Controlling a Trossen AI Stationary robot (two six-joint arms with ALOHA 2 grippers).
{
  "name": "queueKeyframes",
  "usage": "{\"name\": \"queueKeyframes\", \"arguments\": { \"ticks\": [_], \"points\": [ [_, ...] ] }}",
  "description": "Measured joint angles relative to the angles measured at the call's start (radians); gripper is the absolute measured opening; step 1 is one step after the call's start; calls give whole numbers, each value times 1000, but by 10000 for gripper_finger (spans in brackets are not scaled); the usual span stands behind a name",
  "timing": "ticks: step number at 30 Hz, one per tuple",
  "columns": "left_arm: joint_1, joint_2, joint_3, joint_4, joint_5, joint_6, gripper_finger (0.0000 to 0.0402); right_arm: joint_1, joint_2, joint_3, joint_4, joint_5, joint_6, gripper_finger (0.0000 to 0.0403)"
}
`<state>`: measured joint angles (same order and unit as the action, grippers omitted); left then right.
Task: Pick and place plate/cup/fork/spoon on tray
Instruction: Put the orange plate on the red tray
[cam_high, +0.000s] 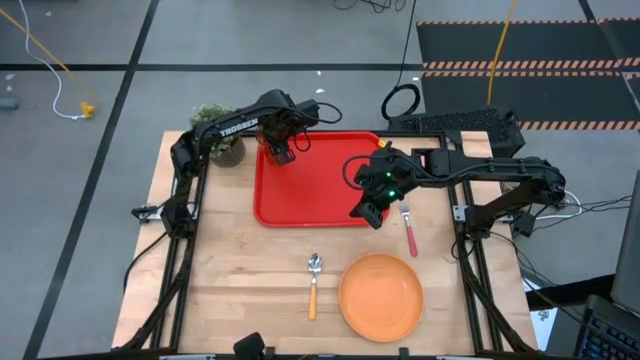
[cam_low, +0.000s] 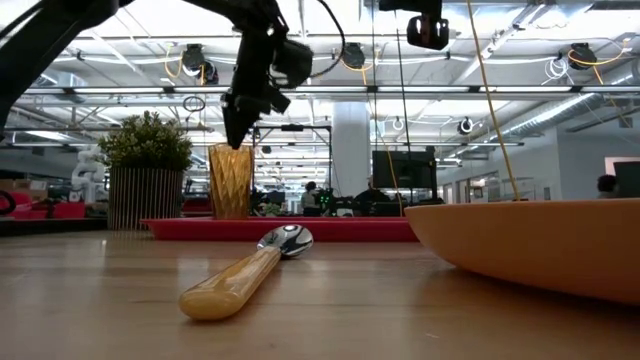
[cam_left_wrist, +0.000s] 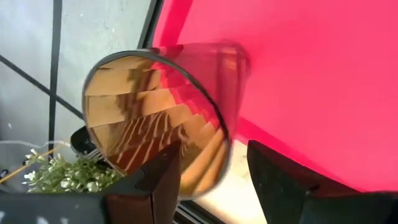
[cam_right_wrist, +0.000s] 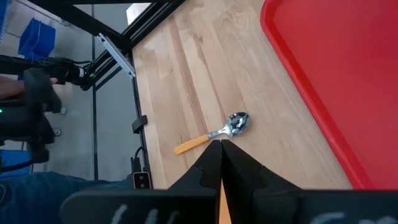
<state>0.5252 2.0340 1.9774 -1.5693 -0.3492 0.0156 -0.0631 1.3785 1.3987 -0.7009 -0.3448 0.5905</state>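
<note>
**Cup over the tray's corner, plate, spoon and fork on the table**

The pale wooden table (cam_high: 240, 270) carries the large red rectangular plastic tray with rounded corners and a raised rim (cam_high: 320, 185) toward its far side. The round, shallow orange plate (cam_high: 381, 295) lies on bare wood near the front edge, well apart from the tray. The potted green plant (cam_high: 222, 135) stands just beside the tray's far left corner.

The left gripper (cam_high: 281, 150) is above that same corner of the tray, its fingers (cam_left_wrist: 163, 177) spread on either side of the small amber-brown translucent tumbler (cam_left_wrist: 155, 118), one inside the rim and one outside; whether they press the wall cannot be told. In the low view the tumbler's base appears level with the tray.

The right gripper (cam_high: 368, 212) hangs over the tray's near right corner with its fingers pressed together, holding nothing.

The spoon with a silver bowl and orange-yellow handle (cam_high: 313, 283) lies left of the plate. The fork with a red-pink handle (cam_high: 409, 230) lies just right of the tray.
</note>
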Motion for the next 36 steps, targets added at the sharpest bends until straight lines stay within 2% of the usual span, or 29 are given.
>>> {"name": "queueKeyframes", "arguments": {
  "ticks": [11, 17, 28, 36],
  "points": [
    [-57, -126, 1, -3, 6, -71, 187, -1, 0, 0, -2, 32, 75, 0],
    [-97, -207, 1, -2, 8, -121, 187, -1, 0, 0, -91, 81, 232, 13],
    [-170, -393, 1, 1, 99, -275, 187, 55, 0, 0, -268, 85, 417, 127],
    [-219, -498, 1, 0, 143, -390, 186, 150, 0, 0, -381, 198, 518, 192]
  ]
}}
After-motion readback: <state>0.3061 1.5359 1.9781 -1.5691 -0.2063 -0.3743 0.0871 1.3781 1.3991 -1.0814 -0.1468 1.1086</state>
